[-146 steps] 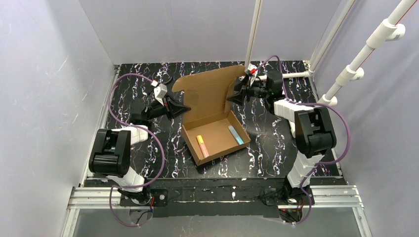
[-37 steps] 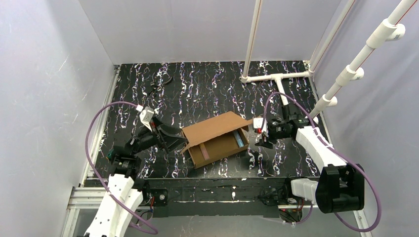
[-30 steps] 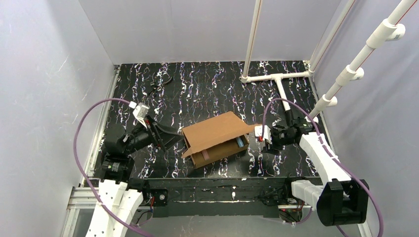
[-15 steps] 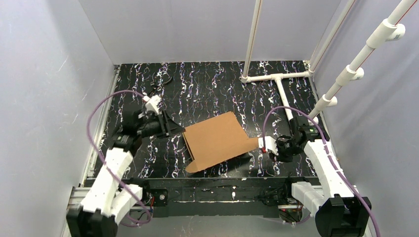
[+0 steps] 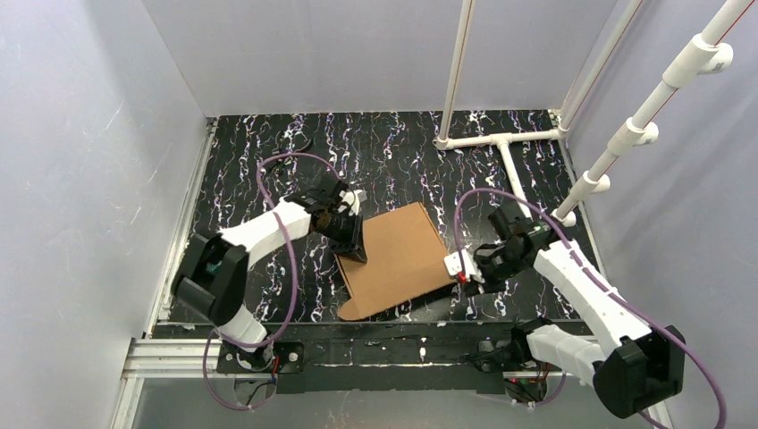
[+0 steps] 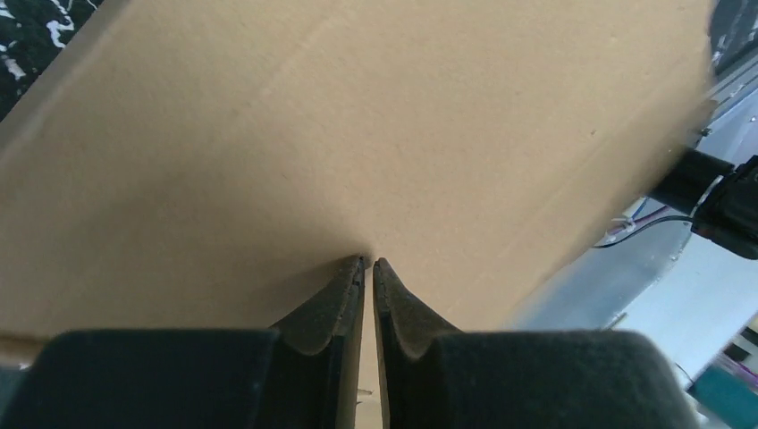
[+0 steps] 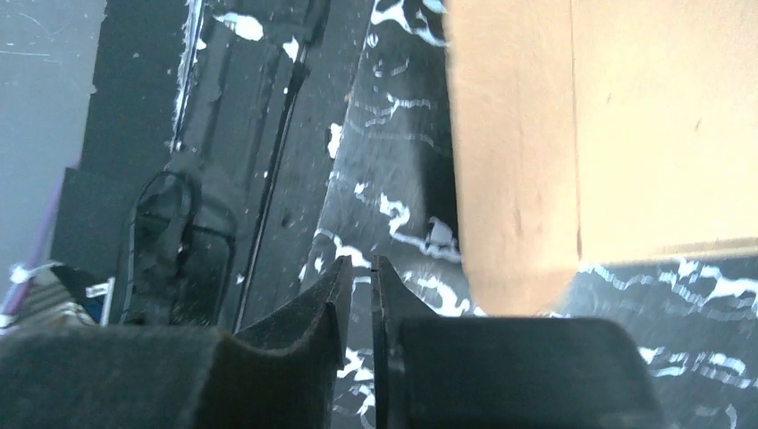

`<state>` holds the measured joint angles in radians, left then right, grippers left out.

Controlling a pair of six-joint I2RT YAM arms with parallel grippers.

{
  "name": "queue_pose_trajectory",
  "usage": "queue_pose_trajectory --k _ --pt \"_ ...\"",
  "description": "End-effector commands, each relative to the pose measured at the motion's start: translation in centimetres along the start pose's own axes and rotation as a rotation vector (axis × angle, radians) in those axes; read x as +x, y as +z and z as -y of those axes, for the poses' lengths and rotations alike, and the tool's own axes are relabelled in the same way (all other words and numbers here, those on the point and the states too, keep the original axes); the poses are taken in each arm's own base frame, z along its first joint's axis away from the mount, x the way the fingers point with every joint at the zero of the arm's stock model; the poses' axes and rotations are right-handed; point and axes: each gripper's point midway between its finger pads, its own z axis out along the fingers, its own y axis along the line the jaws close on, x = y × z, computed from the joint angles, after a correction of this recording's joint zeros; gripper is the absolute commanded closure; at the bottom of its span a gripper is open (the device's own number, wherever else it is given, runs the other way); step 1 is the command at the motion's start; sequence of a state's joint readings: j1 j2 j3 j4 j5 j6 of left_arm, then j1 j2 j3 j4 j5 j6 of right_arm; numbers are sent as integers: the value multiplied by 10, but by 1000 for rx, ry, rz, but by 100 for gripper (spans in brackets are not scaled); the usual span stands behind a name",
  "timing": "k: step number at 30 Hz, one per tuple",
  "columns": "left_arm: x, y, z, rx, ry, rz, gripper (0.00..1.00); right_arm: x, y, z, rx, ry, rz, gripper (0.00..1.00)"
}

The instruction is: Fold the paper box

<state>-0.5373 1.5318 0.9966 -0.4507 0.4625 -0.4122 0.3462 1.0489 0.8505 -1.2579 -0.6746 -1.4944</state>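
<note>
The paper box (image 5: 398, 255) is brown cardboard and lies in the middle of the table, with its lid folded down flat over the tray. A rounded flap sticks out at its near left corner. My left gripper (image 5: 354, 248) points down at the lid's left edge. In the left wrist view its fingertips (image 6: 368, 262) are shut and press against the cardboard (image 6: 357, 134), with nothing between them. My right gripper (image 5: 465, 270) is at the box's right side. It is slightly open and empty (image 7: 359, 262) over the table, just beside a side flap (image 7: 509, 179).
White pipes (image 5: 501, 143) lie on the table at the back right, and more rise along the right wall. A small dark cable loop (image 5: 295, 143) sits at the back left. Grey walls close in three sides. A metal rail (image 5: 393, 353) runs along the near edge.
The lid has come down from part-open to flat on the box. My left arm swung in from the left onto the lid, already shut. My right gripper closed most of the way and moved in beside the right flap.
</note>
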Motion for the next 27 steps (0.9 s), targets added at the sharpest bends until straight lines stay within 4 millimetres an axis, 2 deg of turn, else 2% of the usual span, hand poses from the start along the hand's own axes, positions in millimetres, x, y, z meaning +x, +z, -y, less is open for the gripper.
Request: queue_pose_trajectory --k 1,5,9,13,16,19,21,24,26,27 --pt "2 20 -42 -205 -28 -78 91 -17 26 15 49 -19 23 77" --pt "-16 32 -55 -283 -53 -54 91 -15 49 17 15 -65 2 75" --pt "-41 26 -50 -290 -52 25 91 -8 70 30 50 -133 -68 70" --pt "-69 15 -44 -259 -65 105 90 -14 88 65 179 -182 -107 67" --pt "-89 -1 -40 -215 -84 186 89 -16 94 94 296 -179 -124 65" --pt "-106 -33 -34 -184 -54 309 86 -15 93 120 410 -134 -144 61" --pt "-110 -58 -32 -168 -26 391 83 -11 92 131 458 -99 -168 56" --pt "-106 -96 -34 -154 14 506 73 -5 93 125 416 -80 -196 50" --pt "-95 -117 -35 -143 28 567 59 -5 92 99 263 -125 -194 47" --pt "-87 -129 -34 -140 27 604 48 -9 89 80 164 -150 -178 46"
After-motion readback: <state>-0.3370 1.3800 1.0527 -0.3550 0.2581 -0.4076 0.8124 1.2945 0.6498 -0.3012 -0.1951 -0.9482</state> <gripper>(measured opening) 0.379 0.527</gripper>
